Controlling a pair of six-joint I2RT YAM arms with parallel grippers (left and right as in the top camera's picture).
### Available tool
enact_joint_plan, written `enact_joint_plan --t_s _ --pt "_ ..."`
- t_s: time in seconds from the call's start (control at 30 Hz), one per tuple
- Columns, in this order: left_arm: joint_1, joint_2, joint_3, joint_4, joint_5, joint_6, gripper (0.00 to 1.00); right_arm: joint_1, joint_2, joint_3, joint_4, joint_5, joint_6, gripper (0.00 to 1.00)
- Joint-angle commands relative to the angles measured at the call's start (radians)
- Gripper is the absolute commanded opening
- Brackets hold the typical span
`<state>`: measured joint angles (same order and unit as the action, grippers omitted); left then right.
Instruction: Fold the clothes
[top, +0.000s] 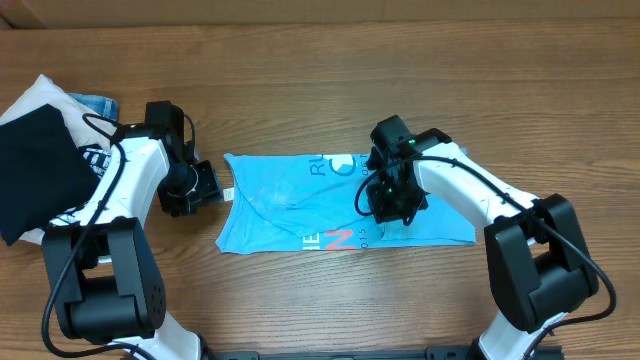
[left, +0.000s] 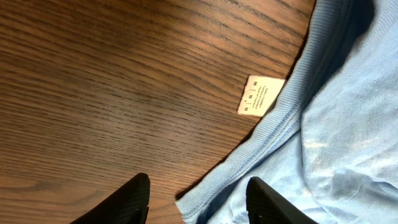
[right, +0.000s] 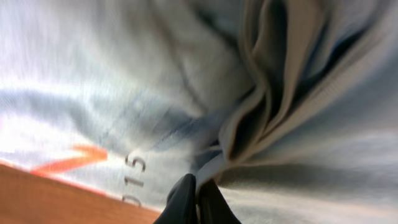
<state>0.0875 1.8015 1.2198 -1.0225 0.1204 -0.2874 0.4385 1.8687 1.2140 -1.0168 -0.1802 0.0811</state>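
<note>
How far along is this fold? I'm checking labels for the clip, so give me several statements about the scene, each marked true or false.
1. The right gripper is shut on a bunched fold of the blue T-shirt. True.
2. The left gripper is clamped on the shirt's edge. False: its jaws stand open over that edge and hold nothing.
3. A small white label sticks out from the shirt's edge onto the wooden table. True.
4. The black garment lies on top of the T-shirt. False: it lies off by the left arm, apart from the shirt.
</note>
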Motion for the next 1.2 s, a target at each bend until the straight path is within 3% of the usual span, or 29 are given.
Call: enact_joint_plan --t_s 0.0,0.13,0.2,0.27,0.4,0.57,0.7,1.17 --pt "0.003 0.01 0.019 0.002 0.003 0.015 0.53 0.053 -0.032 -0.018 -0.03 -0.092 -0.153 0.04" --pt "0.003 0.01 0.019 0.002 0.003 0.015 0.53 0.114 -0.032 -0.018 -0.027 -0.059 -0.172 0.09" --pt "0.003 0.01 0.019 0.002 0.003 0.015 0.53 0.117 -0.032 -0.017 0.001 0.028 -0.079 0.21" --pt "0.003 0.01 0.019 0.002 0.003 0.015 0.53 0.109 -0.032 -0.012 0.018 0.106 -0.01 0.25" --pt "0.003 0.01 0.019 0.002 0.003 0.015 0.54 0.079 -0.045 0.047 0.003 0.232 0.085 0.26" --pt "0.003 0.01 0.019 0.002 0.003 0.019 0.54 0.05 -0.109 0.129 0.029 0.273 0.106 0.28" --pt "0.003 0.01 0.019 0.005 0.003 0.019 0.53 0.043 -0.128 0.134 0.087 0.268 0.106 0.39" --pt "0.003 0.01 0.019 -0.002 0.003 0.019 0.54 0.041 0.05 0.127 0.154 0.266 0.111 0.44"
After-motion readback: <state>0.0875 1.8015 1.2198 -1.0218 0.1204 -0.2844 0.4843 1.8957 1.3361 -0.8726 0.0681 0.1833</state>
